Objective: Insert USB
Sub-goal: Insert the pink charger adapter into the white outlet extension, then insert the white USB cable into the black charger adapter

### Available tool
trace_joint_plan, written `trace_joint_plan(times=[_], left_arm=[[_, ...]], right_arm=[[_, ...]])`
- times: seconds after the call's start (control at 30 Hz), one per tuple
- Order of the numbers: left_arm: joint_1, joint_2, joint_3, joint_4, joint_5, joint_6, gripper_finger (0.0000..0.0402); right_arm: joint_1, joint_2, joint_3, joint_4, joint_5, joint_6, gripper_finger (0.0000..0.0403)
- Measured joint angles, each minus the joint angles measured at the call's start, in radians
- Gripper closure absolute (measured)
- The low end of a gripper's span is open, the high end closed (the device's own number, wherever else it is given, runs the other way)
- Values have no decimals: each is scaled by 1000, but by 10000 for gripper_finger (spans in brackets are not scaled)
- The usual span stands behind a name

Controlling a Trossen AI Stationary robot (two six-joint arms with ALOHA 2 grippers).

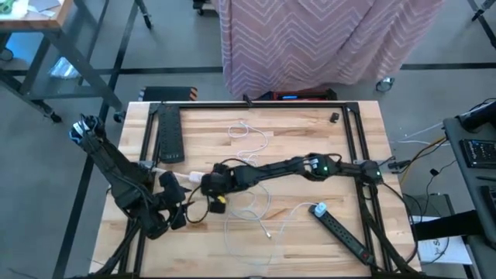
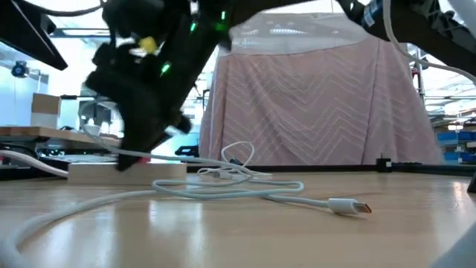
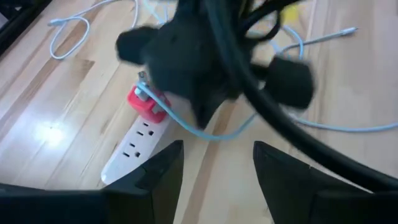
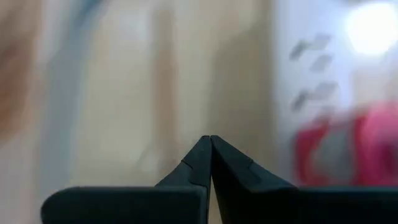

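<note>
A white power strip [image 3: 134, 146] lies on the wooden table at the near left and also shows in the low view [image 2: 126, 170]. A red charger [image 3: 147, 102] is plugged into it, and a pale cable [image 3: 186, 124] leaves the charger. My right gripper [image 4: 210, 140] is shut and points down right beside the charger [image 4: 367, 149]; it also shows in the high view [image 1: 211, 184]. My left gripper [image 3: 214, 168] is open and empty, hovering short of the strip's near end; in the high view [image 1: 177, 213] it is at the near left. A loose cable's plug [image 2: 349, 206] lies on the table. My right gripper's shut fingertips [image 4: 205, 149] are low beside the red charger, pointing down from above. Nothing shows between them. I cannot tell whether they touch the table, the charger or the cable.
A black power strip [image 1: 169, 133] lies at the far left and another [image 1: 346, 232] at the near right with a white plug [image 1: 318, 209]. Loose white cables [image 1: 249, 136] [image 1: 263, 221] lie across the middle. A small black object [image 1: 334, 118] lies at the far right.
</note>
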State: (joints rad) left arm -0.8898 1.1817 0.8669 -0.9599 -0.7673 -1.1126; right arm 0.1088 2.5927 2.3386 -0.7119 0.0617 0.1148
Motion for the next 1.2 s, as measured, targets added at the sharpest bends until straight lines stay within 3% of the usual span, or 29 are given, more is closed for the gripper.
trace_joint_plan(times=[0.2, 0.33, 0.43, 0.57, 0.7, 0.87, 1.0, 1.2], left_arm=[[0, 4, -27, 1, -1, 0, 219], [0, 4, -45, 1, 0, -3, 212], [0, 3, -45, 1, 0, -3, 206], [0, 3, -45, 12, -2, -3, 197], [0, 3, -45, 20, -7, -4, 191], [0, 3, -45, 42, -7, -3, 190], [0, 3, -47, 53, -6, -3, 196], [0, 9, -59, 90, 14, 4, 209]], right_arm=[[10, -46, 11, -317, -8, 5, 403], [12, -53, 8, -420, 40, -13, 403], [-12, -44, -12, -360, 93, -22, 403], [-21, -38, -19, -116, 11, -63, 403], [-18, -41, -19, 77, 10, -90, 403], [-34, -46, -20, 12, 24, -100, 403], [-27, -88, -40, -66, 8, -231, 403], [-81, -219, -205, 125, 20, -228, 403]])
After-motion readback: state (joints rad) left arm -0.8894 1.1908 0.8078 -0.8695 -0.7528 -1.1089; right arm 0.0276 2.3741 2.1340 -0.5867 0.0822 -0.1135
